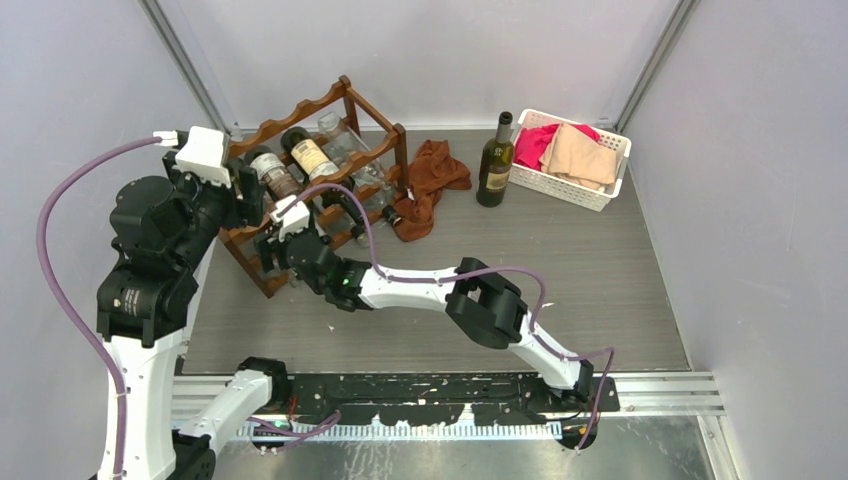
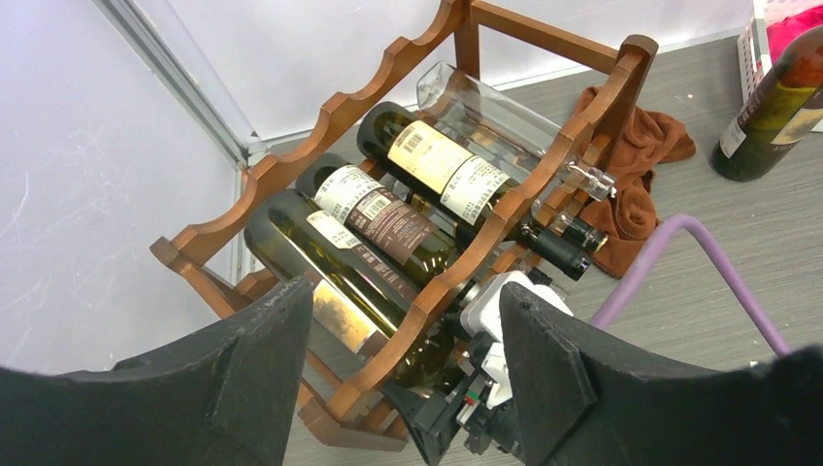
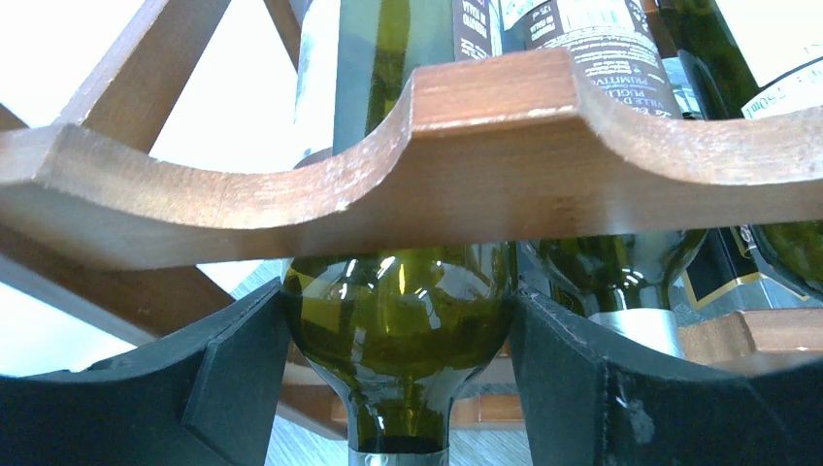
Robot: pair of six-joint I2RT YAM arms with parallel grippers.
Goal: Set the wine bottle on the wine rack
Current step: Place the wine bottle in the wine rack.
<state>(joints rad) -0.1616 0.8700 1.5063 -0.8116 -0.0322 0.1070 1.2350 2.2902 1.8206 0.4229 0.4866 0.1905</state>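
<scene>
From its base at the table's near edge, the right arm stretches left across the grey wood-grain table (image 1: 560, 290) to the low front of the rack. The right gripper (image 1: 275, 250) has its two black fingers (image 3: 233, 379) pressed against either side of the green glass wine bottle (image 3: 393, 335), clamped on its shoulder just above the neck. This bottle lies on its side in the lower tier of the dark reddish-brown wooden wine rack (image 1: 300, 108), directly under a scalloped front rail (image 3: 485, 146), neck pointing out toward the gripper. Just to its right in the right wrist view lies a second green bottle with a silver foil collar (image 3: 626, 291), also on the lower tier.

The left gripper (image 1: 248, 188) hovers over the rack's left end, fingers apart, with nothing between them; in its own view the gap (image 2: 403, 311) frames the rack's front rail below.

On the same tier lie two dark bottles with pale paper labels (image 2: 437, 165), side by side, and beyond them a clear glass bottle (image 2: 505, 116).

Right of the rack, touching its foot, lies a crumpled rust-brown cloth (image 1: 432, 178). Further right a dark green bottle (image 1: 495, 160) stands upright on the table, just beside a white slotted plastic basket (image 1: 575, 190) holding pink and beige fabric.
</scene>
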